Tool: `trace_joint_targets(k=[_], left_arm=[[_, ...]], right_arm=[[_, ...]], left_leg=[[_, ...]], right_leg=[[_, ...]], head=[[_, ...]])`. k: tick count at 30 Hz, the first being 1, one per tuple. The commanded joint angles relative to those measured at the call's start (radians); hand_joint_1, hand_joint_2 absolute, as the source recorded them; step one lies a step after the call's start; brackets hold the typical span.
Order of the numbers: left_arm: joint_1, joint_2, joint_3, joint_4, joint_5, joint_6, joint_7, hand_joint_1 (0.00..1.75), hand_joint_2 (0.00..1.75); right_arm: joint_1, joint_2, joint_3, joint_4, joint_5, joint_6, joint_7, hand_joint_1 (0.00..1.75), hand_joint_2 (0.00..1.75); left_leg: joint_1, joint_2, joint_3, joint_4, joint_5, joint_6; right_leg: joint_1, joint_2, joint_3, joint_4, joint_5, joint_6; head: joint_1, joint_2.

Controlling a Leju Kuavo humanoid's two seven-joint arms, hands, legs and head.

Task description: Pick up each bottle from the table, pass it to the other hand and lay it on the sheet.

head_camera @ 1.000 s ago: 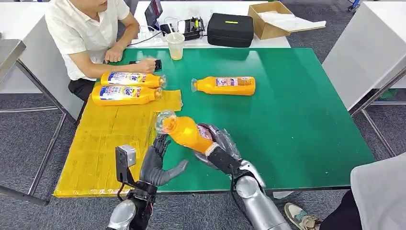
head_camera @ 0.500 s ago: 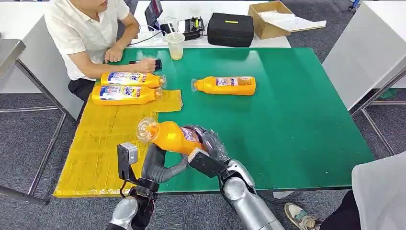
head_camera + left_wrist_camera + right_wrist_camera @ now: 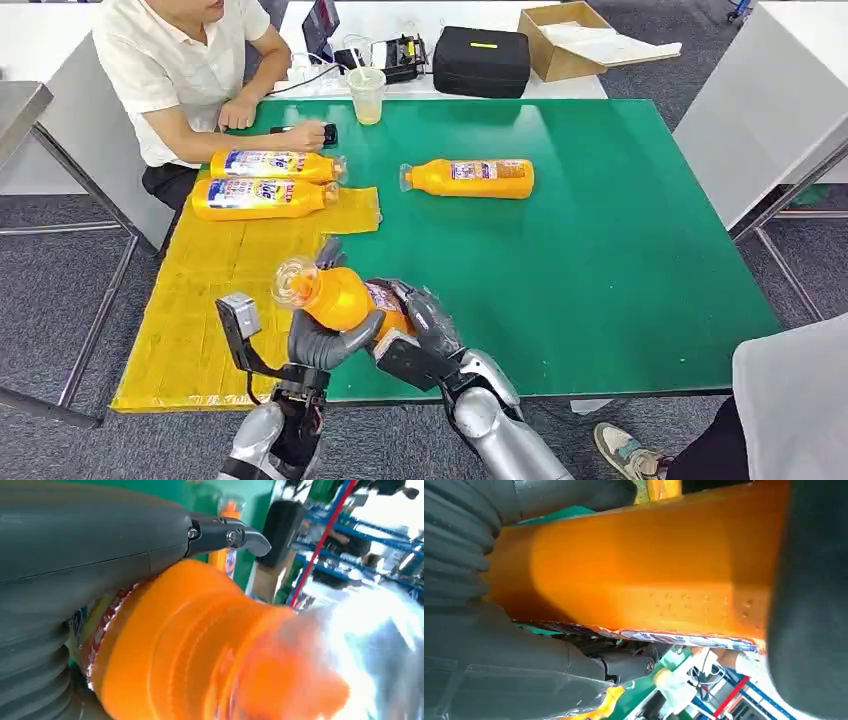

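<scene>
Since the earlier frames we have carried the held orange bottle (image 3: 340, 297) leftward and toward our body, so its clear-capped neck now hangs over the edge where the yellow sheet (image 3: 220, 300) meets the green surface (image 3: 600, 250). Our left hand (image 3: 325, 335), which a second ago waited spread beneath the bottle, has come up and is now spread open around the shoulder of the bottle, thumb across the front and a fingertip showing above the neck. Our right hand (image 3: 415, 330) keeps its fingers curled round the labelled lower half and alone holds the bottle, clear of the surface and tilted with the cap pointing left and away.

In the left wrist view the orange shoulder (image 3: 200, 645) sits pressed against the grey thumb, with a dark fingertip arched over it. In the right wrist view the orange body (image 3: 644, 570) lies across the palm with the label edge below it.

Nothing else has shifted. Two orange bottles (image 3: 265, 182) lie side by side at the far end of the sheet, caps pointing right. A third bottle (image 3: 468, 178) lies alone on the green surface, cap pointing left. A person (image 3: 180, 70) sits at the far left corner with a hand resting on the surface beside a clear plastic cup (image 3: 367, 95).
</scene>
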Motion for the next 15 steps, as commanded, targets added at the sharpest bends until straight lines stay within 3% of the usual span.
trace_joint_targets(k=[1, 9, 10, 11, 12, 15], left_arm=[[-0.063, -0.051, -0.003, 0.111, 0.069, -0.030, 0.005, 0.00, 1.75], [-0.071, -0.051, -0.009, 0.099, 0.078, -0.042, -0.019, 0.00, 1.75], [-0.072, -0.051, -0.007, 0.101, 0.084, -0.046, -0.014, 0.51, 1.75], [-0.075, -0.050, -0.008, 0.101, 0.082, -0.055, -0.018, 1.52, 1.75], [-0.077, -0.051, -0.005, 0.103, 0.079, -0.055, -0.019, 1.75, 1.75], [-0.081, -0.046, 0.001, 0.114, 0.073, -0.065, -0.016, 1.75, 1.75]], right_arm=[[-0.038, -0.021, 0.046, 0.037, -0.009, 0.011, -0.012, 1.75, 1.75], [-0.038, -0.020, 0.041, 0.037, -0.026, 0.017, -0.016, 1.75, 1.75], [-0.037, -0.018, 0.037, 0.037, -0.042, 0.024, -0.022, 1.75, 1.75], [-0.031, -0.020, 0.026, 0.030, -0.075, 0.039, -0.033, 1.75, 1.75], [-0.029, -0.027, 0.024, 0.024, -0.077, 0.039, -0.034, 1.75, 1.75], [-0.021, -0.037, -0.005, -0.004, -0.105, 0.038, -0.037, 1.75, 1.75]], left_leg=[[0.000, -0.001, 0.000, 0.000, 0.000, 0.000], [0.000, -0.001, 0.000, 0.001, 0.000, 0.000], [0.001, -0.002, 0.000, 0.001, -0.001, 0.000], [0.001, -0.002, 0.002, 0.002, -0.002, 0.001], [0.001, -0.001, 0.001, 0.002, -0.001, 0.001], [0.000, -0.002, 0.000, 0.001, 0.000, 0.000]], right_leg=[[0.001, -0.002, 0.002, 0.000, -0.001, -0.002], [0.001, -0.002, 0.001, 0.000, 0.000, -0.002], [0.001, -0.003, 0.002, 0.000, -0.001, -0.003], [0.002, -0.004, 0.004, 0.001, -0.002, -0.004], [0.001, -0.003, 0.003, 0.001, -0.002, -0.003], [0.001, -0.003, 0.001, 0.000, -0.001, -0.002]], head=[[0.000, 0.000], [0.000, 0.000], [0.000, 0.000], [0.000, 0.000], [0.000, 0.000], [0.000, 0.000]])
